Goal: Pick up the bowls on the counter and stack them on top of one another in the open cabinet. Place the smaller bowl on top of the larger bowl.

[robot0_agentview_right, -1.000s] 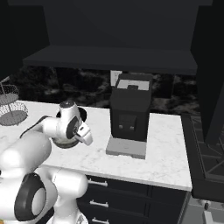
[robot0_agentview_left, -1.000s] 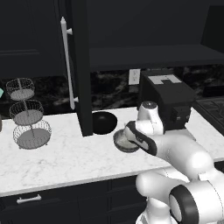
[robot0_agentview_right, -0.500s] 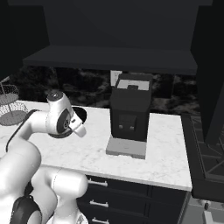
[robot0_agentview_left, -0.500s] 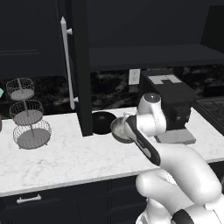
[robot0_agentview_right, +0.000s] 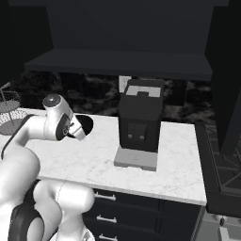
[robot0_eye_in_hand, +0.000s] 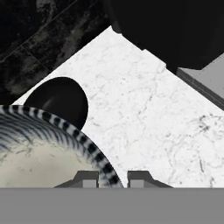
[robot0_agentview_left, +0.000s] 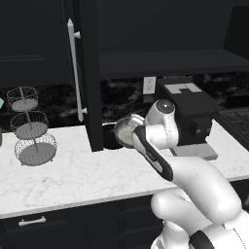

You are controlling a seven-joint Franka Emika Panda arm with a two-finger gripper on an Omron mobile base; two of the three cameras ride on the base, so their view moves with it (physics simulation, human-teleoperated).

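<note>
My gripper [robot0_eye_in_hand: 114,177] is shut on the rim of the smaller bowl [robot0_eye_in_hand: 39,151], grey with a pale speckled inside and a striped edge. I hold it tilted on its side, above the counter [robot0_agentview_left: 73,175]. From the left base it shows at the end of my arm, the smaller bowl [robot0_agentview_left: 127,131] facing the camera. The larger bowl [robot0_eye_in_hand: 59,101], glossy black, sits on the counter just beyond and below it, near the black backsplash. The larger bowl [robot0_agentview_left: 110,137] is partly hidden by the cabinet door [robot0_agentview_left: 90,73]. The open cabinet's dark shelf [robot0_agentview_left: 165,63] runs above.
A black coffee machine [robot0_agentview_left: 187,114] on a grey tray stands right of my hand. A three-tier wire basket stand [robot0_agentview_left: 31,129] is at the far left. The door's long pale handle [robot0_agentview_left: 75,68] faces left. A stove [robot0_agentview_right: 226,160] borders the counter's right end.
My arm has risen and swung back toward the wall with the smaller bowl in it. The bowl has turned from lying low over the counter to standing on edge near the black bowl.
</note>
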